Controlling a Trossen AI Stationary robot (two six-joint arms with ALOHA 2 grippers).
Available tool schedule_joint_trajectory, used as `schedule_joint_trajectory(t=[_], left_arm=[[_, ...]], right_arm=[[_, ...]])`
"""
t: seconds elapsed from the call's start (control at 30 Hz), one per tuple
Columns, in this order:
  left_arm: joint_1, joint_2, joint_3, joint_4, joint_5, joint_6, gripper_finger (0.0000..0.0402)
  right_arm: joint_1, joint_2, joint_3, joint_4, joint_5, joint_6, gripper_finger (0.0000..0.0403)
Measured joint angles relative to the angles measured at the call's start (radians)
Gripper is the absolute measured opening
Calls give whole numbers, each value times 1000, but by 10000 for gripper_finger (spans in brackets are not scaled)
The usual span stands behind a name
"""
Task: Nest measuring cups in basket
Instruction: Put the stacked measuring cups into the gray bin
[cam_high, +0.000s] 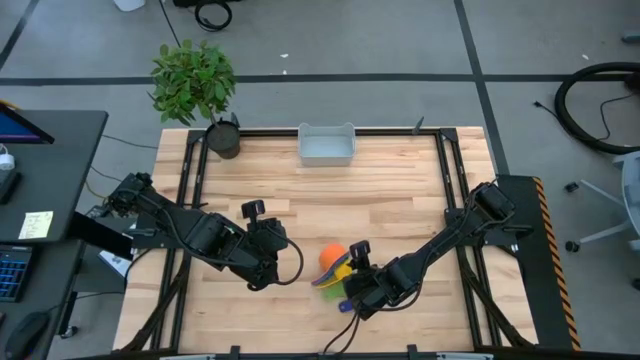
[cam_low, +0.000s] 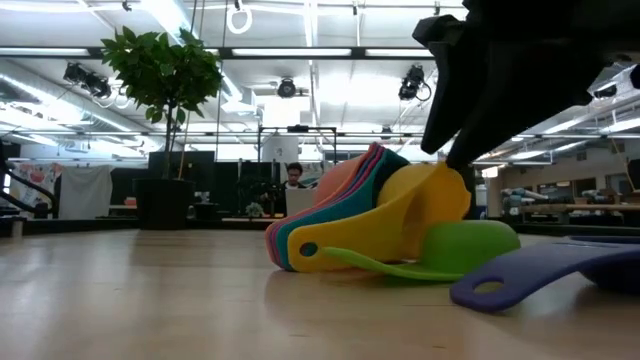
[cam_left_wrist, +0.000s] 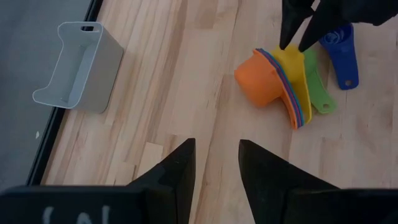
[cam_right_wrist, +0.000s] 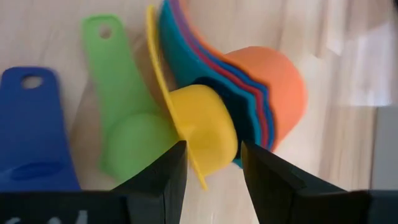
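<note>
A stack of nested measuring cups (cam_high: 333, 262) lies on its side on the table, orange cup (cam_left_wrist: 261, 81) outermost, with teal, red and purple rims inside it. The yellow cup (cam_right_wrist: 208, 124) sits partly in the stack's mouth. A green cup (cam_right_wrist: 124, 124) and a dark blue cup (cam_left_wrist: 341, 50) lie flat beside the stack. My right gripper (cam_right_wrist: 213, 155) is at the yellow cup. My left gripper (cam_left_wrist: 216, 155) hovers open to the stack's left, touching nothing. The pale basket (cam_high: 326, 147) stands at the far edge. My right gripper has the yellow cup's bowl (cam_right_wrist: 214, 146) between its two fingers, one on the rim's open side and one by the bowl's bottom. The fingers slant down from the table's right. The yellow cup lies tipped on its side, its bowl partly inside the stack, handle (cam_right_wrist: 152, 37) pointing away.
A dark round plant pot (cam_high: 224, 138) with a leafy plant stands at the far left corner, next to the basket. Bare wood lies between the cups and the basket (cam_left_wrist: 81, 65). Black frame rails run along the table's left and right sides.
</note>
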Motion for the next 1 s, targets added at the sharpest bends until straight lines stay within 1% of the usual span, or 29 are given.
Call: schedule_joint_trajectory(t=[0.3,0.43,0.5,0.67,0.9,1.0], left_arm=[[0,0,0,1,0,0,128],[0,0,0,2,0,0,128],[0,0,0,2,0,-1,128],[0,0,0,3,0,-1,128],[0,0,0,3,0,-1,128],[0,0,0,3,0,0,128]], right_arm=[[-6,0,0,0,4,-28,157],[-12,-1,0,4,89,-27,157],[-20,-1,0,10,112,-28,157],[-48,-1,0,16,113,-26,157],[-51,-26,0,-18,108,-77,157],[-51,-38,0,-6,49,-75,157]])
